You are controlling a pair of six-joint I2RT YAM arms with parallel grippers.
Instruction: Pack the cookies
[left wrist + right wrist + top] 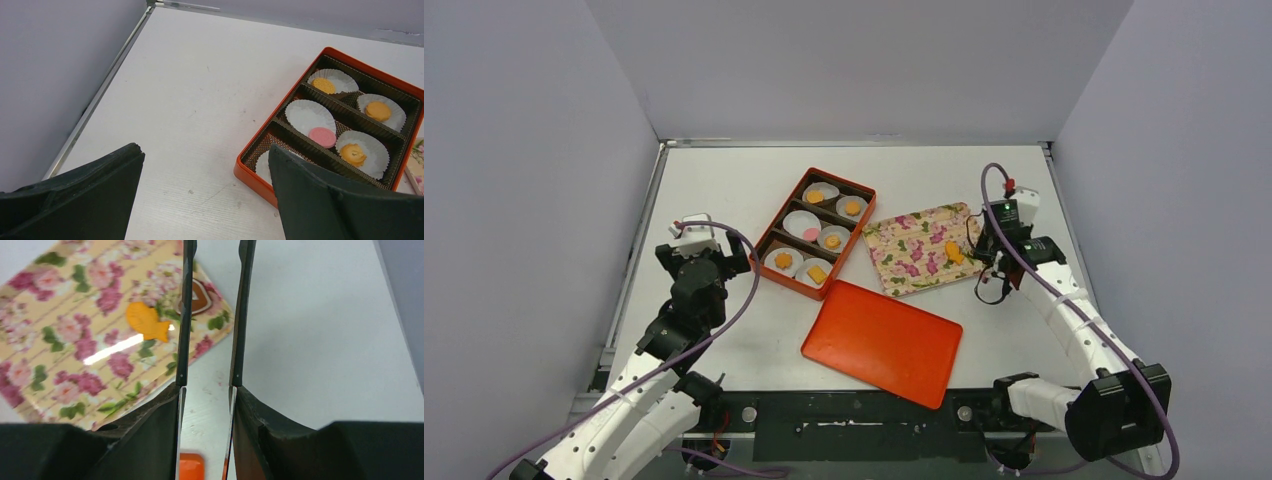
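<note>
box (789,287) sits open, lid (882,342) aside, so its paper cups (310,116) can take cookies (832,241). right gripper (215,270), jaws narrowed but empty, hovers at the floral tray (904,250) corner by the fish cookie (146,322) and heart cookie (202,296), likely lining up a pick. left gripper (205,190) hangs spread wide, empty.

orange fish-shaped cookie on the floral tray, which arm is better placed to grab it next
Right. The right gripper hovers open at the flowered tray's edge beside the orange fish-shaped cookie; the left gripper is beyond the orange box.
</note>
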